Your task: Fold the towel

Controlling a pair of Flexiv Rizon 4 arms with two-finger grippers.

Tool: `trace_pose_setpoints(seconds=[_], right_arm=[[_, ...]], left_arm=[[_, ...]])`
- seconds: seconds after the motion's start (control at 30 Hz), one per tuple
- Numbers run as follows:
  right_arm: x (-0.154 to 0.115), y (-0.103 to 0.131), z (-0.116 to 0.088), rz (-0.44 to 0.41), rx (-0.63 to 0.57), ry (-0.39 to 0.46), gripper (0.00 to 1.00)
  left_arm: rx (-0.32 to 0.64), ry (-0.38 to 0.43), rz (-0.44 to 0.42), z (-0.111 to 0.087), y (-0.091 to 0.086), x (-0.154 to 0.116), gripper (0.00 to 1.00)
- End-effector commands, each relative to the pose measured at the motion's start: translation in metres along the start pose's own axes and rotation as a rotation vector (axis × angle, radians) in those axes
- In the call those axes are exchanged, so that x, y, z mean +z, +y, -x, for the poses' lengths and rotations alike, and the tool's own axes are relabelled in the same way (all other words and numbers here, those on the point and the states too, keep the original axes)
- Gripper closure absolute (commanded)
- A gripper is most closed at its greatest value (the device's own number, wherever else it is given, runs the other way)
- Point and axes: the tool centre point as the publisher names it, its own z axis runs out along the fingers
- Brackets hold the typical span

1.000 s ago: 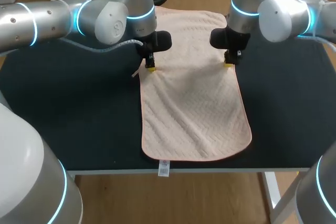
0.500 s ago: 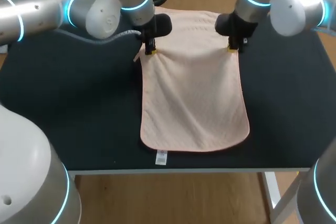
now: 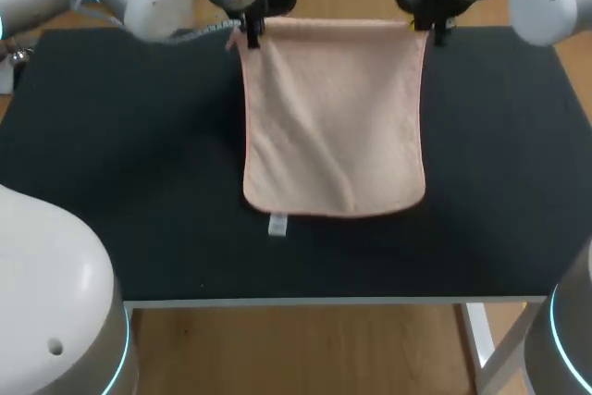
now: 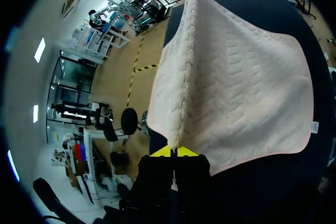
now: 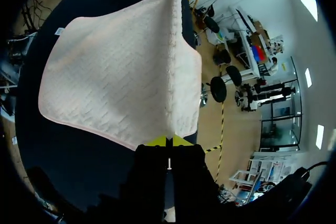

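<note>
The towel (image 3: 333, 117) is pale peach, quilted in a zigzag weave, with a darker pink hem and a small white tag (image 3: 277, 225) at its lower left corner. It fills the upper middle of the head view. Its top is a taut ridge between the two grippers, and the wrist views show cloth falling to both sides of it. The near part drapes onto the dark table (image 3: 139, 164), ending around mid-frame. The left gripper (image 4: 174, 152) pinches the ridge's left end, the right gripper (image 5: 168, 141) its right end.
</note>
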Motion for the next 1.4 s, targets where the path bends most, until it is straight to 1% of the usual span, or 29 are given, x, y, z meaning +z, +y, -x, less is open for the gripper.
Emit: trace_pose_setpoints(seconds=[0.03,0.17,0.23,0.37,0.5,0.53,0.6,0.7,0.83,0.9,1.1,1.23,1.3,1.4], right_arm=[[-0.055,0.001,0.015,-0.001,-0.025,-0.076,1.00],[-0.071,0.005,0.040,-0.010,-0.050,-0.146,1.00],[-0.077,0.008,0.053,-0.012,-0.064,-0.167,1.00],[-0.092,0.014,0.082,-0.022,-0.109,-0.210,1.00],[-0.110,0.020,0.111,-0.011,-0.136,-0.240,1.00],[-0.115,0.021,0.118,-0.007,-0.144,-0.252,1.00],[-0.123,0.024,0.131,-0.001,-0.158,-0.281,1.00],[-0.130,0.027,0.147,-0.007,-0.168,-0.308,1.00],[-0.130,0.026,0.164,-0.003,-0.174,-0.319,1.00],[-0.127,0.027,0.172,-0.007,-0.176,-0.327,1.00],[-0.106,0.028,0.194,-0.037,-0.170,-0.320,1.00],[-0.102,0.028,0.208,-0.052,-0.157,-0.338,1.00],[-0.102,0.028,0.213,-0.055,-0.156,-0.345,1.00],[-0.102,0.027,0.212,-0.055,-0.158,-0.349,1.00]], left_arm=[[0.005,-0.051,0.042,0.027,-0.007,-0.059,1.00],[-0.002,-0.111,0.047,0.054,-0.011,-0.071,1.00],[-0.005,-0.137,0.050,0.064,-0.012,-0.077,1.00],[-0.040,-0.186,0.073,0.088,-0.010,-0.092,1.00],[-0.083,-0.238,0.085,0.111,-0.005,-0.109,1.00],[-0.088,-0.246,0.083,0.115,-0.005,-0.113,1.00],[-0.083,-0.273,0.107,0.125,-0.007,-0.118,1.00],[-0.083,-0.300,0.124,0.139,-0.009,-0.125,1.00],[-0.087,-0.326,0.135,0.156,-0.012,-0.130,1.00],[-0.087,-0.343,0.155,0.163,-0.013,-0.128,1.00],[-0.085,-0.337,0.173,0.188,-0.017,-0.110,1.00],[-0.066,-0.336,0.178,0.203,-0.022,-0.099,1.00],[-0.057,-0.331,0.172,0.207,-0.024,-0.094,1.00],[-0.044,-0.320,0.169,0.206,-0.025,-0.086,1.00]])
